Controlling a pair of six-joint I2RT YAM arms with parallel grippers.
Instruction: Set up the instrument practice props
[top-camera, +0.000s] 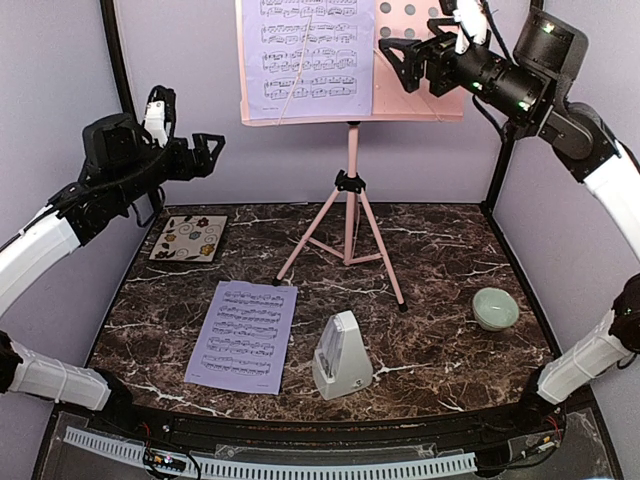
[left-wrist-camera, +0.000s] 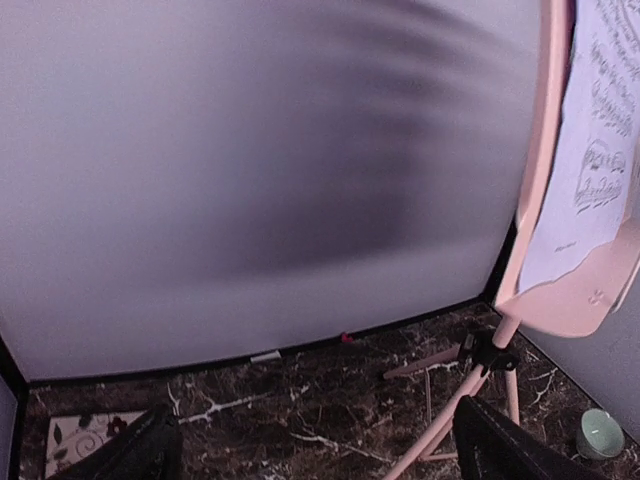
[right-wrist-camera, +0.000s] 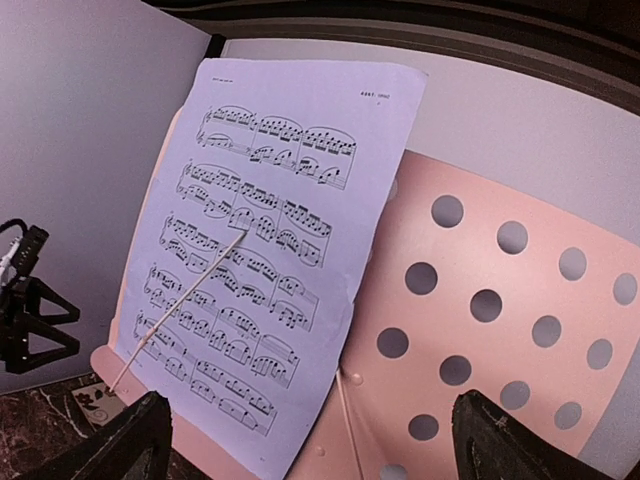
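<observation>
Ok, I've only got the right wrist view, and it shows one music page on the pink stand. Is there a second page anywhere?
Observer: Yes, a second page lies flat on the table, nearer the arms and left of the stand legs.
Operator: Where's the metronome?
Observer: The metronome stands upright just right of that page, not touching it.
Operator: Anything else down there?
Observer: A pale green bowl sits near the table's right edge.
</observation>
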